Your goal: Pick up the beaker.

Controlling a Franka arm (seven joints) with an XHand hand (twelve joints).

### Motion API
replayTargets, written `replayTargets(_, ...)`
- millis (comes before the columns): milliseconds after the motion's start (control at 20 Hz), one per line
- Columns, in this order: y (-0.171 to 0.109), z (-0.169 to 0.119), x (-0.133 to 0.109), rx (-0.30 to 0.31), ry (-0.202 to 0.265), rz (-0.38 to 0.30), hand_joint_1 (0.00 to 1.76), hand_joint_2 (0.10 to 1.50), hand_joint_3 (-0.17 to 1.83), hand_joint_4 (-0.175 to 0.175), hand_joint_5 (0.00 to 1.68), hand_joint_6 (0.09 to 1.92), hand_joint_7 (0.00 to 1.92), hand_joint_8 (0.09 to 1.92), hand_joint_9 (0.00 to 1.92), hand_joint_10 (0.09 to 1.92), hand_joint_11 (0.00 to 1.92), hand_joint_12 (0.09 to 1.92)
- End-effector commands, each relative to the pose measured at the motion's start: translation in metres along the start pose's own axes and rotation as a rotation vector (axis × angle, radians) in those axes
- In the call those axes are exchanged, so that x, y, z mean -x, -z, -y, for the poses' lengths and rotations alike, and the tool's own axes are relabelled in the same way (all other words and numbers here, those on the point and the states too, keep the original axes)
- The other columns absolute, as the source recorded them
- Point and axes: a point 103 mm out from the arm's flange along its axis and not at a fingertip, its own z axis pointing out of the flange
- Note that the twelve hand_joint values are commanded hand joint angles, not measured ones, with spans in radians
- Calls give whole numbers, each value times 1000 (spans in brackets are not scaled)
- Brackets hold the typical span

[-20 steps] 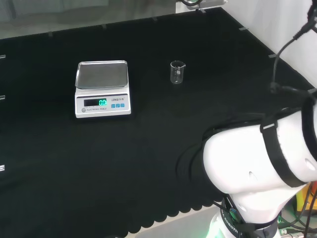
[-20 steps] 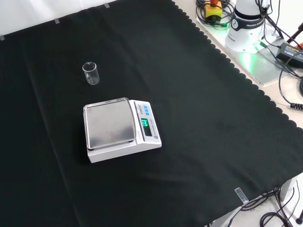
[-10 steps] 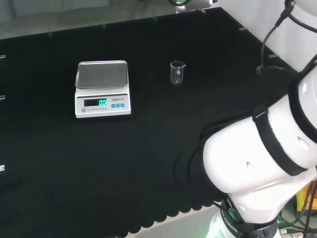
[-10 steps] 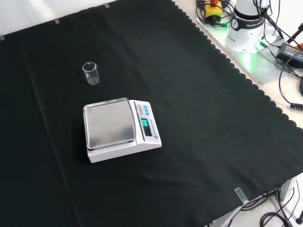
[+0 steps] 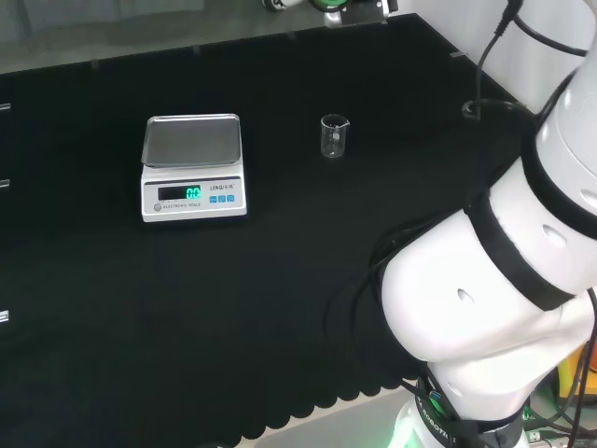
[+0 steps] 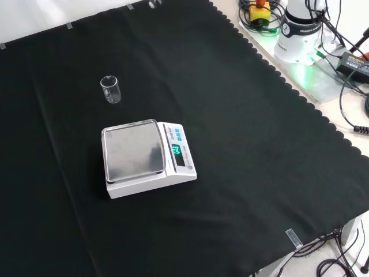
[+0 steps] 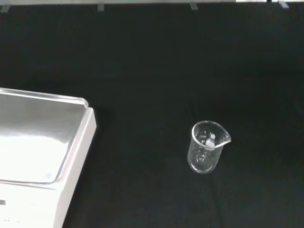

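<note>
We are approaching the upright beaker (image 5: 334, 136), standing right of the scale (image 5: 193, 168) at upper centre; hand posture we cannot tell; descend centred, avoiding tipping.

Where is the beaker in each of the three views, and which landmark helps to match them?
Head view: beaker upright on the cloth, right of the scale.
Front view: beaker above the scale, a little left.
Wrist view: beaker beside the scale, apart from it.
Shared landmark: the scale.
</note>
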Motion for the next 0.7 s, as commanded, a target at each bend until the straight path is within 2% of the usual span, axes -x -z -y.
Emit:
replayTargets(50, -30, -56, 4, -43, -20, -19, 328, 948, 222, -32, 318, 87, 0, 686, 59, 900, 72, 1497)
replayTargets(350, -62, -91, 3, -46, -34, -20, 346, 943, 223, -31, 277, 87, 0, 633, 47, 905, 61, 1498)
replayTargets(700, -88, -118, 0, -94, -41, -29, 365, 938, 222, -31, 261, 87, 0, 617, 44, 906, 54, 1498)
